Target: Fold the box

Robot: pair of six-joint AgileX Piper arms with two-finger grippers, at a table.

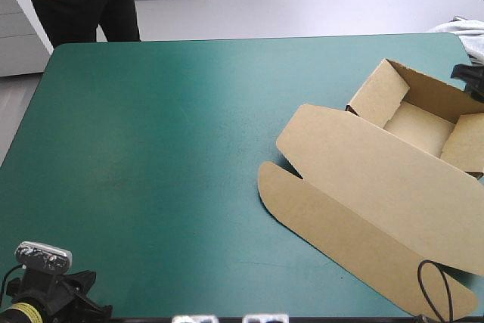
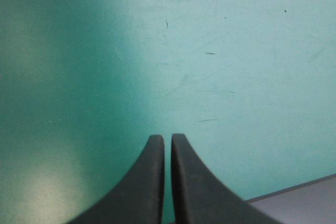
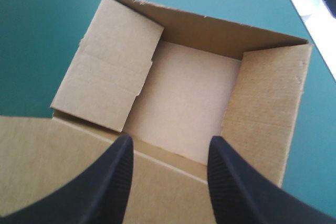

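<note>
box point(image 1: 378, 179) sits on the right part of the teal-green cover point(image 1: 151, 149), reaching the table's right edge, partly folded up: an open tray point(image 1: 412, 122) at the far end, with the lid point(image 1: 363, 164) lying flat on the cover and running toward the near right corner

lid's front flap point(image 1: 333, 225) also flat, rounded ends, on the side facing the middle of the table

left half of the table bare

right wrist view: right gripper point(image 3: 170, 139) hangs above the box, black fingers well apart, nothing between them, so open and not holding. fingertips over the fold line where tray meets lid, looking down into the tray

tray floor point(image 3: 184, 93) flat and bare. far wall point(image 3: 210, 27) stands up. two end flaps turned inward, one point(image 3: 110, 61) leaning over the floor, the other point(image 3: 262, 103) on the opposite side, steeper. cannot tell whether they are tucked or only leaning

the right fingers do not touch the board, they are well above it

left wrist view: left gripper point(image 2: 168, 140) closed, only a thin slit between the two black fingers, gripping nothing. it is over bare teal-green cover, close to a table edge, with a strip of grey floor showing beside the fingers. well apart from the box
</note>
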